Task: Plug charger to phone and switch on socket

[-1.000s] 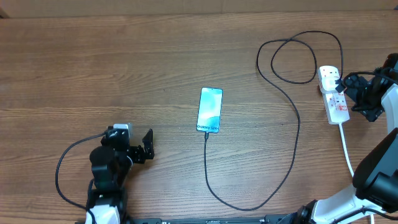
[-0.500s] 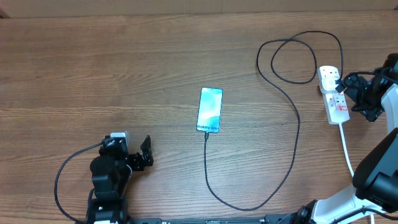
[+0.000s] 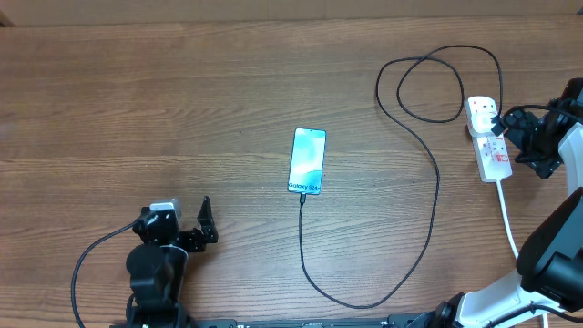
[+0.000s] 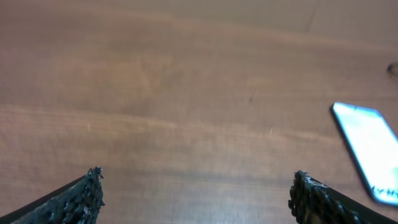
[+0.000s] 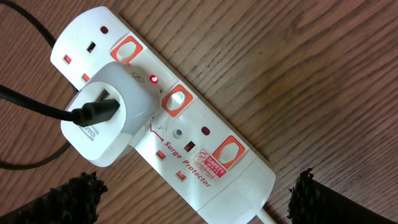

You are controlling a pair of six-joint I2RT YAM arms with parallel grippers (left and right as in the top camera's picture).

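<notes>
The phone (image 3: 308, 161) lies flat mid-table with its blue-teal screen lit; it also shows at the right of the left wrist view (image 4: 368, 149). The charger cable (image 3: 436, 191) meets the phone's near edge, loops round and ends in a white plug block (image 5: 109, 118) seated in the socket (image 3: 489, 141). A small red light (image 5: 153, 79) glows on the socket (image 5: 186, 143). My left gripper (image 3: 178, 221) (image 4: 198, 186) is open over bare wood, well left of the phone. My right gripper (image 3: 521, 138) (image 5: 196, 193) is open, its fingertips straddling the socket's cord end without touching it.
The socket's thick white cord (image 3: 507, 219) runs toward the near right, beside the right arm (image 3: 556, 246). The charger cable makes loose loops (image 3: 428, 87) at the far right. The wooden table (image 3: 137, 100) spreads wide to the left.
My left gripper has drawn back toward the near edge and slightly left, still open. The right gripper, phone, cable and socket have not moved.
</notes>
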